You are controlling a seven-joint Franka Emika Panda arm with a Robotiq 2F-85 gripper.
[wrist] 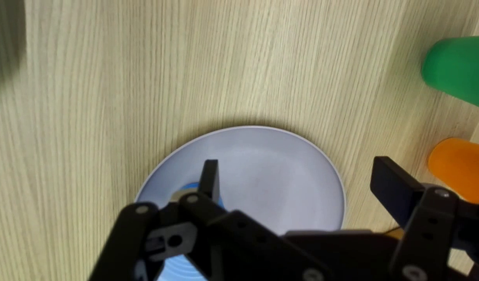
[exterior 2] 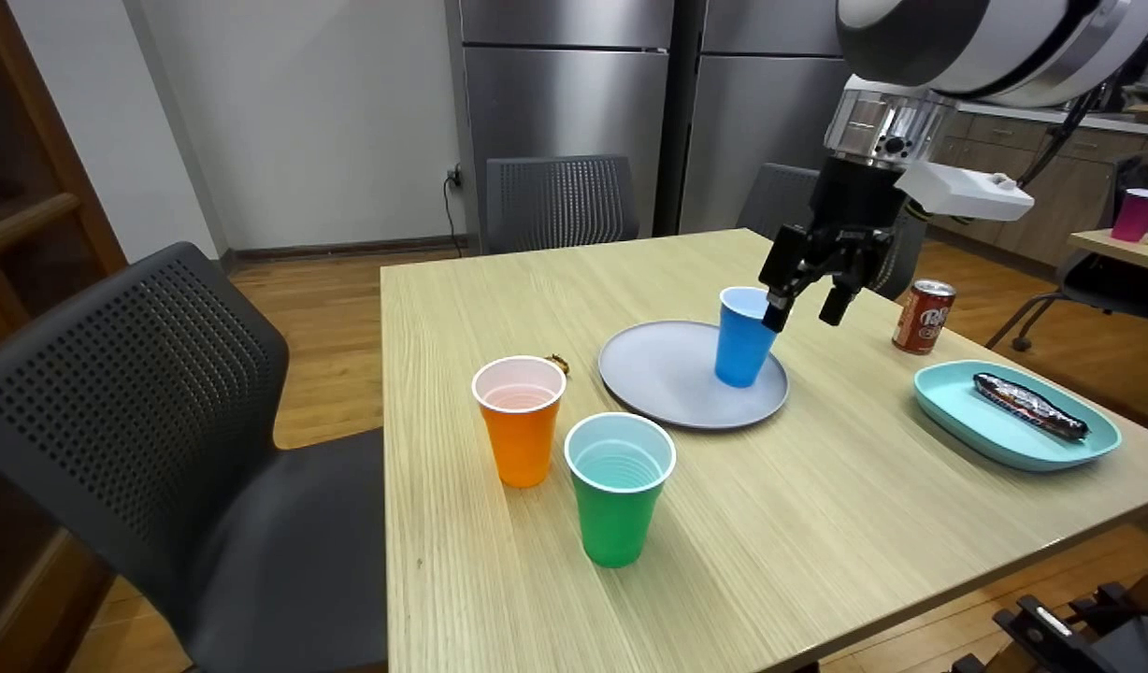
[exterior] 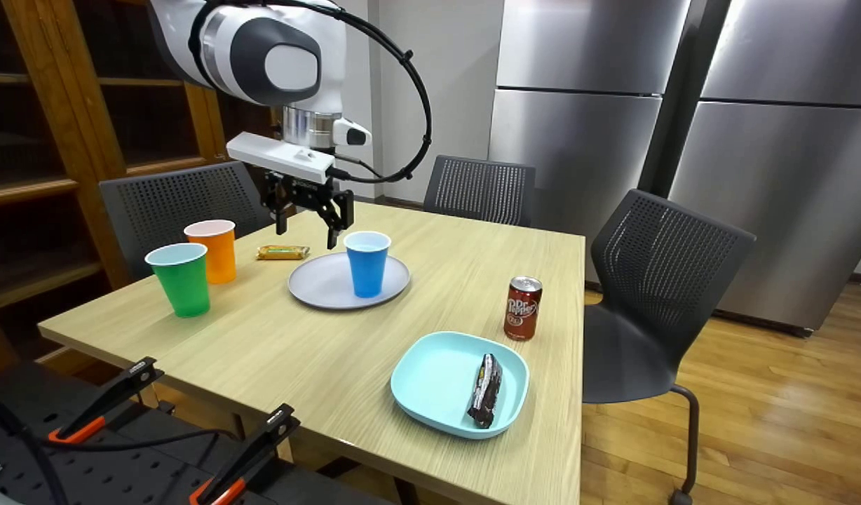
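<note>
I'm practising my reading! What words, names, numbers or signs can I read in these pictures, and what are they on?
"Dr Pepper": on the red-brown can.
Small mark under that name: too small to read for sure.
Yellow packet: its markings are too small to read.
Dark packet: its markings are too blurred to read.

In both exterior views you see two steel fridges [exterior: 578,161] beside a pale wall [exterior: 437,77], light glinting off them. Dark chairs [exterior: 669,252] with perforated backs stand round your pale wooden table [exterior: 465,273]. A brown cabinet [exterior: 59,63] rises behind one chair. You also have a glossy wooden floor [exterior 2: 331,355] and, in an exterior view, a counter [exterior 2: 1088,173].
</note>
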